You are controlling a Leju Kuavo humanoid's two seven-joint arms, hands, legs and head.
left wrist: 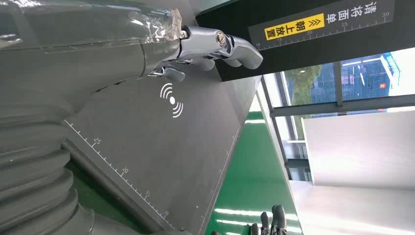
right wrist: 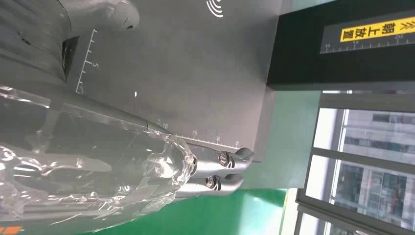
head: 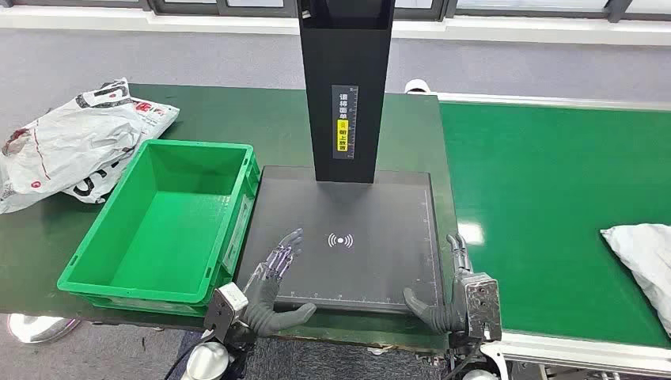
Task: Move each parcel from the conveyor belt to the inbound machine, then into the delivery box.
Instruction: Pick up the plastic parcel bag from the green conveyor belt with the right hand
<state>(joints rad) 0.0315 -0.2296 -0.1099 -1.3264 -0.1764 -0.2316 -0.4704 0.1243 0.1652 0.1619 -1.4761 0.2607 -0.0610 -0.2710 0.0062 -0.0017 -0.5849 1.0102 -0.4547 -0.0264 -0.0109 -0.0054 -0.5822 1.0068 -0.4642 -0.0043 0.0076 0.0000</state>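
Both hands hover empty with fingers spread, the left hand point(head: 273, 273) and right hand point(head: 463, 289) at the near edge of the dark square scanner plate point(head: 372, 214). That seems a waiting pose. The white soft parcel point(head: 645, 253) lies at the green conveyor belt's point(head: 546, 198) right edge; the green plastic delivery crate point(head: 170, 162) sits left.

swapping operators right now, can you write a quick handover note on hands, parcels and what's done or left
Left hand: open, holding nothing, over the inbound machine plate.
Right hand: open, holding nothing, at the plate's right edge.
White parcel lies on the conveyor belt, at the right.
Green delivery box, left of the plate, has nothing in it.
Done: nothing visible yet.
Left: parcel to the plate, then into the box.
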